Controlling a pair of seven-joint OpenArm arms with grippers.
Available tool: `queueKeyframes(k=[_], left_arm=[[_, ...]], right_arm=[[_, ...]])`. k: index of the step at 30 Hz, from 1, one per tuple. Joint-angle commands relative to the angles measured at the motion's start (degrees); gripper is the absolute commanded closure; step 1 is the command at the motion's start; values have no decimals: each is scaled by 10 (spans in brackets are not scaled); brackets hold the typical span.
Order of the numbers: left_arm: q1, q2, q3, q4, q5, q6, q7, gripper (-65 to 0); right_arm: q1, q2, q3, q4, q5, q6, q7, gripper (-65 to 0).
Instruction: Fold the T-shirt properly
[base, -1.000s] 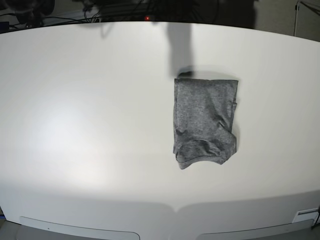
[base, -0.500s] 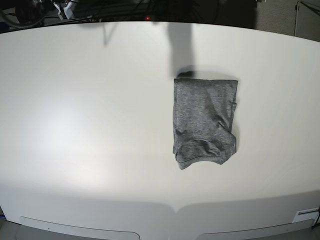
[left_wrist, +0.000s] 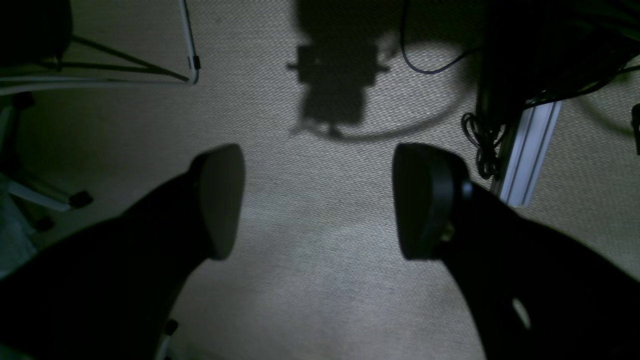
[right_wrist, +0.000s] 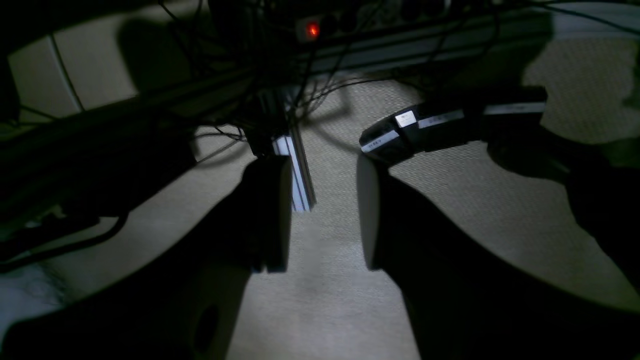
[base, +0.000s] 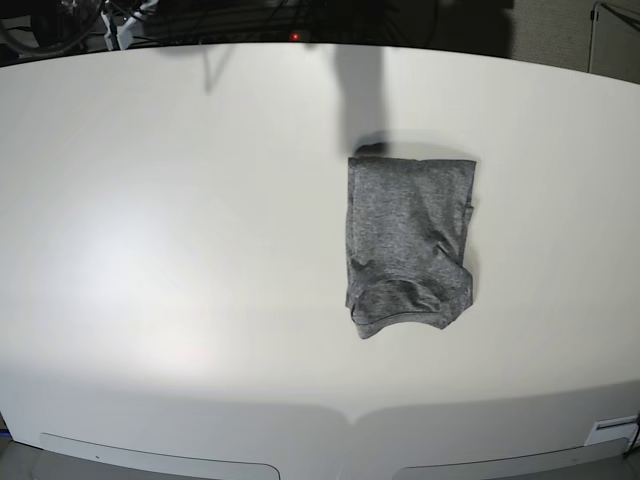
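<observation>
Judged folded: T-shirt (base: 410, 243) lay compact on table (base: 180, 250); left tool (left_wrist: 320, 200) gaped wide, right tool (right_wrist: 322, 215) parted, both empty; best left untouched.

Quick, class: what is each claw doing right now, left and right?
Left claw: open wide, holding nothing, over the floor.
Right claw: open, narrower gap, holding nothing, over the floor.

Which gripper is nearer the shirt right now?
Probably left. The left gripper and right gripper both hang open over carpet, off the table; the shirt lies toward the left arm's side.
</observation>
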Motion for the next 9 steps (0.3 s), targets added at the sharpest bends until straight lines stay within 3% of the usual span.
queueKeyframes(k=[1, 6, 9], left_arm=[[9, -6, 0, 1, -2, 3, -5, -446], [9, -5, 0, 1, -2, 3, -5, -447], [9, -3, 0, 1, -19, 2, -9, -446]], right_arm=[[-5, 13, 0, 1, 3, 4, 3, -222], [-5, 14, 0, 1, 3, 4, 5, -222], [-5, 8, 0, 1, 0, 4, -35, -222]])
